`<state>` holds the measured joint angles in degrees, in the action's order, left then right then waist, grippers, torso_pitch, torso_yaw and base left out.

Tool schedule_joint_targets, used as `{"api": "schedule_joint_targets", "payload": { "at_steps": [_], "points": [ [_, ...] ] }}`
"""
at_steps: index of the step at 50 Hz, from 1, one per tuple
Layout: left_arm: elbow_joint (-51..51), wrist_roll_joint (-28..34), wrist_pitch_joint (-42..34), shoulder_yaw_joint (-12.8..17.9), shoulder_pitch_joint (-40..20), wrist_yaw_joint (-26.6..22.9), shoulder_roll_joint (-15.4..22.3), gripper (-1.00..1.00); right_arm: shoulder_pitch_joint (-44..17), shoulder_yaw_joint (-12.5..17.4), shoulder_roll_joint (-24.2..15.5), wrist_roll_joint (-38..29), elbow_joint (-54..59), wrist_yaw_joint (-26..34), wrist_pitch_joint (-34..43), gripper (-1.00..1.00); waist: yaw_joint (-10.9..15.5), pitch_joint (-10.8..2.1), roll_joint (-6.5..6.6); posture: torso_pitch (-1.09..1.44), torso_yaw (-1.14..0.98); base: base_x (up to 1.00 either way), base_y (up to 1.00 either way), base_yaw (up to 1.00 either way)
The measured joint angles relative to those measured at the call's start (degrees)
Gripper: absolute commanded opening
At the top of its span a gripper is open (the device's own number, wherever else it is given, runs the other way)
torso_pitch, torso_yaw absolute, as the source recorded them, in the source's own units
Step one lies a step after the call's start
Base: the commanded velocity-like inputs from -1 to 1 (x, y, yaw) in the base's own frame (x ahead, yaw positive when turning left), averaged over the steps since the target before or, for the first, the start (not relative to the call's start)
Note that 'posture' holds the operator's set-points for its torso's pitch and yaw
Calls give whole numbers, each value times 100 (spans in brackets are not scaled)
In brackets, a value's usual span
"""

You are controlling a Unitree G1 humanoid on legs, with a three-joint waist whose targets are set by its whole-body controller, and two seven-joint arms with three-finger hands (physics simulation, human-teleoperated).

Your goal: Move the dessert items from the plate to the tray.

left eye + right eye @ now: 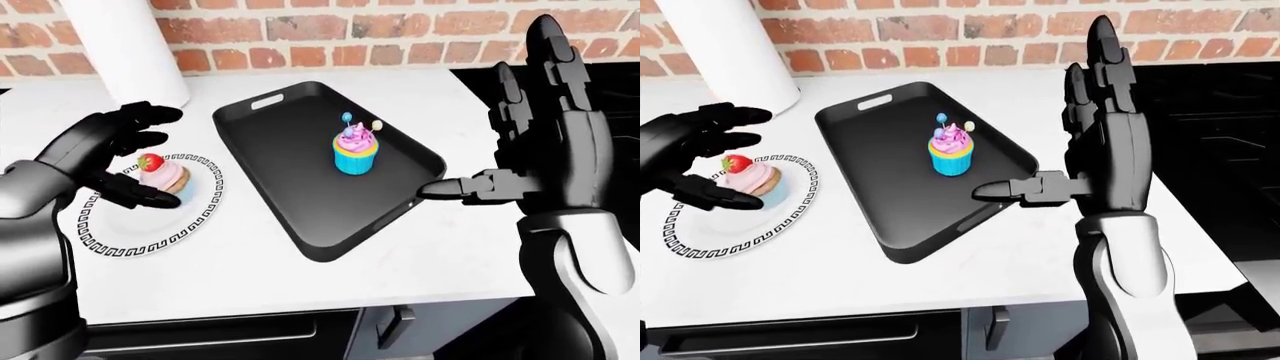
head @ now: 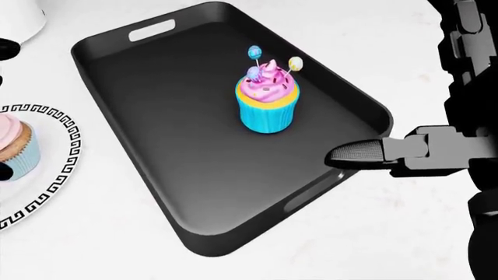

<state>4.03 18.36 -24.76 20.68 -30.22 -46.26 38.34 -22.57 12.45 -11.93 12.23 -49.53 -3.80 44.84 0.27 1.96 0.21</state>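
- A black tray (image 1: 300,187) with cut-out handles is seen lying askew on the white tabletop (image 1: 300,262), in the middle of the left-eye view.
- One cupcake (image 2: 267,99) in a blue wrapper, with pink frosting and small lollipop picks, is found standing upright inside the tray, toward its upper right part in the head view.
- A second cupcake (image 1: 165,176), topped with pink frosting and a strawberry, is seen on a white plate (image 1: 190,225) with a black key-pattern border, to the left of the tray and apart from it.
- The left hand (image 1: 110,161) is held at the strawberry cupcake with its fingers spread about it, some above and one below in the view; the fingers are not closed, and contact with the cupcake cannot be judged.
- The right hand (image 1: 1095,142) is raised flat and open to the right of the tray, fingers pointing up and the thumb (image 2: 359,153) stretched sideways over the tray's right rim; nothing is held in it.
- A white cylinder (image 1: 125,45) is noted standing at the top left of the left-eye view, against a brick wall (image 1: 350,30).
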Motion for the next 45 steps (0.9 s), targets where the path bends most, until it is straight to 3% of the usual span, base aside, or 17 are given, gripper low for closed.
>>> {"api": "schedule_joint_targets", "payload": {
  "at_steps": [17, 25, 45],
  "points": [
    [-2, 152, 86, 39, 167, -62, -73, 49, 45, 4, -1, 2, -65, -4, 26, 100, -1, 1, -2, 0, 0, 0, 0, 0],
    [104, 192, 54, 41, 155, -91, -78, 25, 36, -24, 14, -11, -77, 2, 45, 100, 0, -7, -9, 0, 0, 0, 0, 0],
    [170, 353, 106, 35, 148, -188, -77, 15, -91, 34, -59, 68, -120, -20, 148, 100, -2, -11, 1, 0, 0, 0, 0, 0]
  ]
}}
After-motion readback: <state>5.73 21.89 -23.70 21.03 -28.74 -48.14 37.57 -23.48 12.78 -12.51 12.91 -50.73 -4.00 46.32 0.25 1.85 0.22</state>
